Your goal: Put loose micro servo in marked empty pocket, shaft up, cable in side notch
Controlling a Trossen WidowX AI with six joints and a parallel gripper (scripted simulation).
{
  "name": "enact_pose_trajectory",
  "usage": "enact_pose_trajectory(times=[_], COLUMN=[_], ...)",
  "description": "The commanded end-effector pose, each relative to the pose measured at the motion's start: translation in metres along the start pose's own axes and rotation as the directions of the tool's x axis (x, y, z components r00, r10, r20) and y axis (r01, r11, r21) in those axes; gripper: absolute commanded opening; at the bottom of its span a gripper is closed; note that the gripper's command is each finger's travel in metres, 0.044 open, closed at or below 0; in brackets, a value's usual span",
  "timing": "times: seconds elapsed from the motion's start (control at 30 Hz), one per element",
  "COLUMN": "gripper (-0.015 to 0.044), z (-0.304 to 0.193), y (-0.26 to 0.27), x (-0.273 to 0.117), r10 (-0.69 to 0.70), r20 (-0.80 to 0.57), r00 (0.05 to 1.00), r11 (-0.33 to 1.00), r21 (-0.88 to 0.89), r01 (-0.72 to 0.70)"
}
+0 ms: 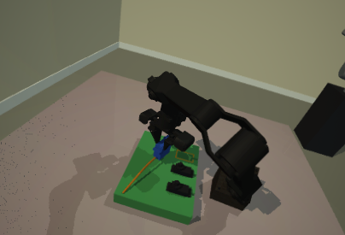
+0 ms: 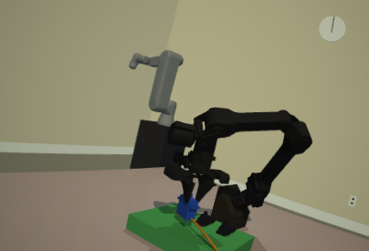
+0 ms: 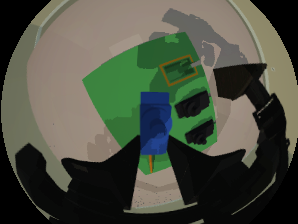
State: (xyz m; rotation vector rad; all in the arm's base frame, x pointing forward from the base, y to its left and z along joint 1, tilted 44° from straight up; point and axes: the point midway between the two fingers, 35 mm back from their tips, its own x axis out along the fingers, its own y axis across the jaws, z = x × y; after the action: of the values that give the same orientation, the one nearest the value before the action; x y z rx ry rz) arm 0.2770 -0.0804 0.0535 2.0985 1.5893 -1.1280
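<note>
- Black six-joint arm [image 2: 256,124] rising from its base beside the flat green rectangular deck [image 1: 145,189], upper link climbing to a high elbow, forearm reaching level back over the deck, wrist bent straight down.
- Black parallel-jaw gripper [image 2: 195,192] pointing downward, pinching the small blue box-shaped micro servo [image 2: 187,207] between its fingers.
- Blue servo [image 1: 161,149] held over the far part of the deck, just beside the orange-outlined empty pocket [image 1: 186,156], not inside it; whether lifted off the deck or touching cannot be told.
- Thin orange cable [image 1: 138,175] trailing from the servo diagonally across the deck toward its near-left corner.
- In the wrist view, servo [image 3: 154,125] framed upright between the two dark fingers, outlined pocket [image 3: 178,70] up and to the right.
- Two black seated servos [image 1: 180,178] in a row on the deck, on the arm-base side, below the pocket.
- Deck resting on the pinkish-brown surface [image 1: 64,125].
</note>
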Motion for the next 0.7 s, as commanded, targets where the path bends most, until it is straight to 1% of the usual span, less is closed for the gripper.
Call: enact_pose_trajectory(times=[0.0,0.2,0.4,0.5,0.67], gripper=[0.0,0.0,0.0,0.0,0.0], z=[0.024,0.052,0.055,0.055,0.055], y=[0.012,0.026,0.028,0.028,0.028], x=[-0.002,-0.003,-0.003,-0.003,-0.003], r10=[0.008,0.009,0.009,0.009,0.009], r20=[0.004,0.005,0.005,0.005,0.005], r00=[1.0,1.0,1.0,1.0,1.0], r11=[1.0,1.0,1.0,0.998,0.975], r21=[-0.002,-0.003,-0.009,-0.06,-0.222], r01=[-0.008,-0.009,-0.009,-0.009,-0.008])
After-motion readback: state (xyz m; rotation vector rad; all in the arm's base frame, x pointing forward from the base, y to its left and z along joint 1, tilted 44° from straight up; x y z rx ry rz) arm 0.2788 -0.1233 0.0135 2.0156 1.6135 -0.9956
